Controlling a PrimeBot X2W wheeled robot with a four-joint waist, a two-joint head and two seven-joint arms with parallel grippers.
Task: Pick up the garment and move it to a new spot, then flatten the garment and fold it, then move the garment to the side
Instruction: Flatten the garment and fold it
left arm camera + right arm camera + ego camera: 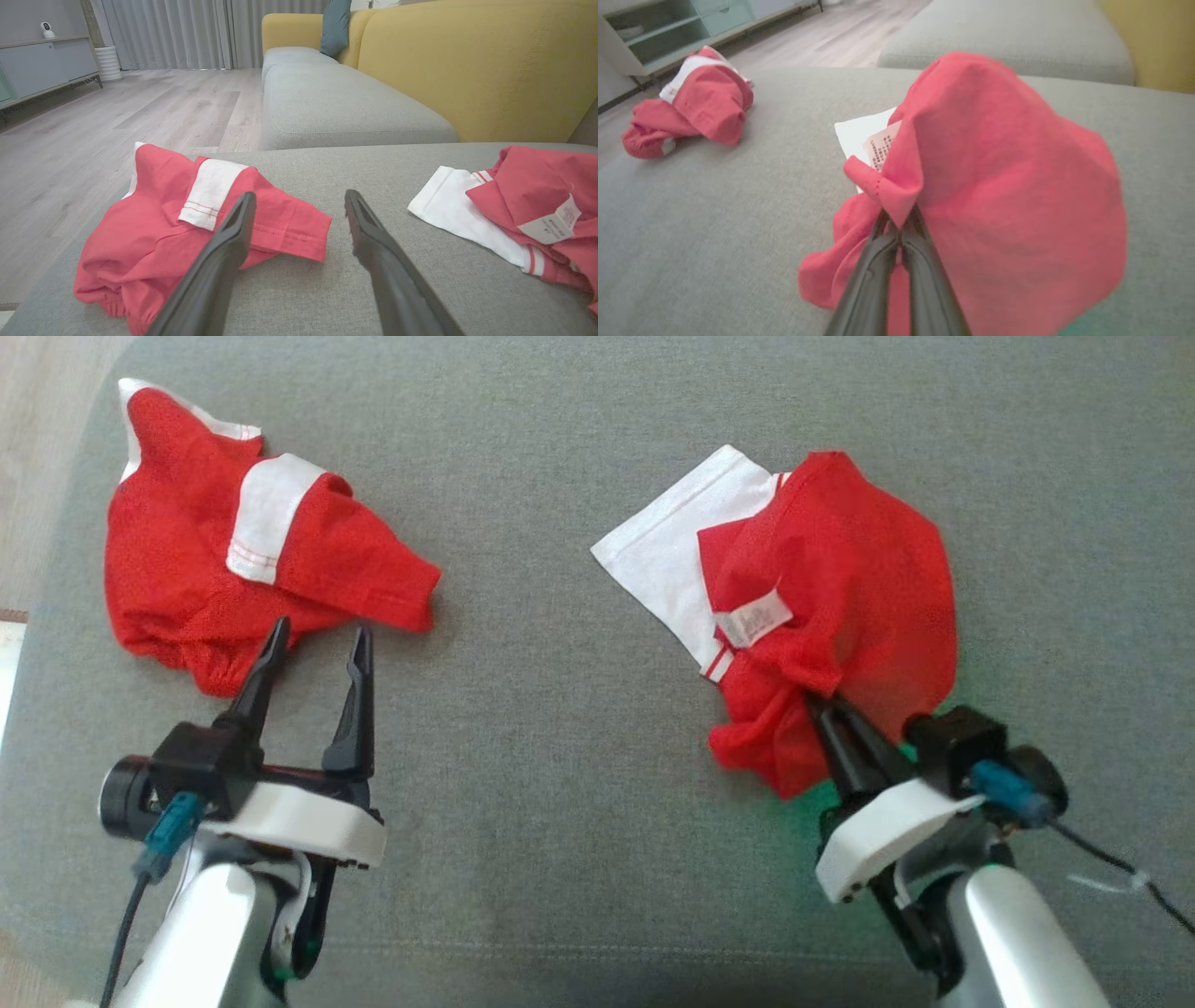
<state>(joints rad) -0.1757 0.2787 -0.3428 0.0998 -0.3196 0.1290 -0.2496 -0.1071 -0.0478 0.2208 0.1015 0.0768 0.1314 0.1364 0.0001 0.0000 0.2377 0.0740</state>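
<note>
Two crumpled red-and-white garments lie on a grey cushion (560, 756). My right gripper (823, 698) is shut on a fold of the right garment (840, 569), whose cloth bunches up over the fingertips in the right wrist view (901, 219); its white panel (663, 555) and care label (754, 616) face up. The left garment (187, 569) rests at the far left near the cushion's edge. My left gripper (317, 633) stands open just in front of it, one fingertip over its hem, with nothing between the fingers (299, 200).
Wooden floor (93, 116) drops away past the cushion's left edge. Beyond the cushion stands a yellow sofa (467, 60) with grey seats and a dark pillow (335, 25). A low cabinet (42, 65) lines the far wall. Bare cushion lies between the two garments.
</note>
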